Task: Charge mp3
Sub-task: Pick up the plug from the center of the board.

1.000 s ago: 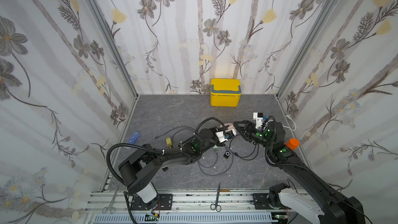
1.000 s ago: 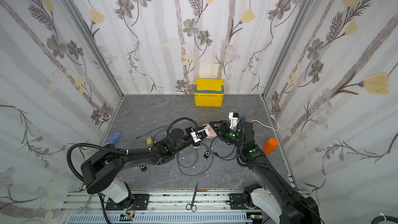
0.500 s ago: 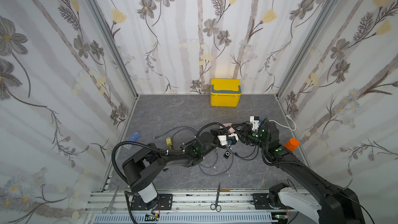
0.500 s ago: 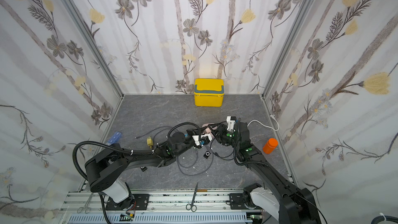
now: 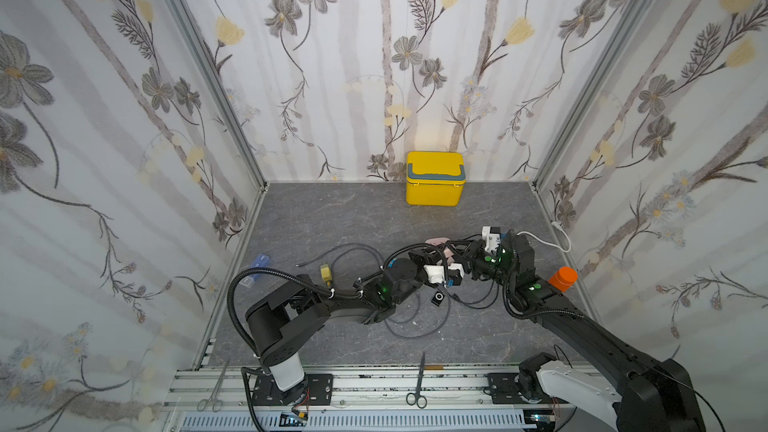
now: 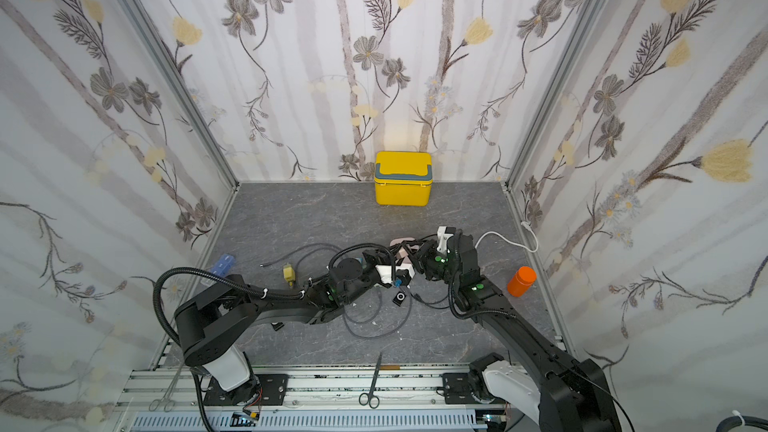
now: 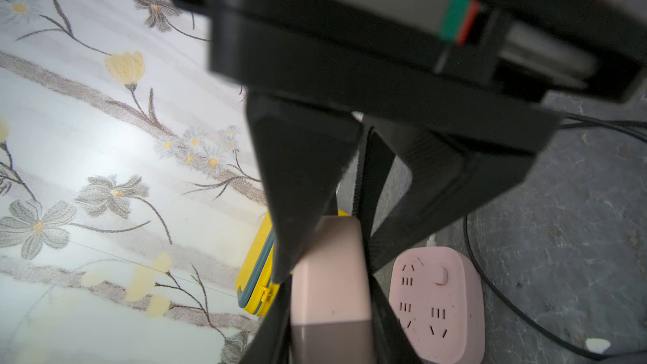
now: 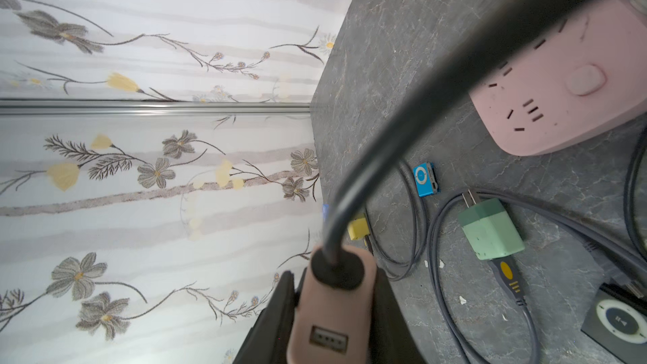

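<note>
gripping pink charger [image 7: 331, 295] tight in left gripper [image 7: 327, 271], pinched by right gripper [image 8: 332, 327] too (dark cable [image 8: 409, 113] plugged in).

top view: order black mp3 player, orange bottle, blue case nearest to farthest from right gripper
1. black mp3 player, on the floor just on the rail side of the right gripper
2. orange bottle, by the right wall
3. blue case, by the left wall
</note>
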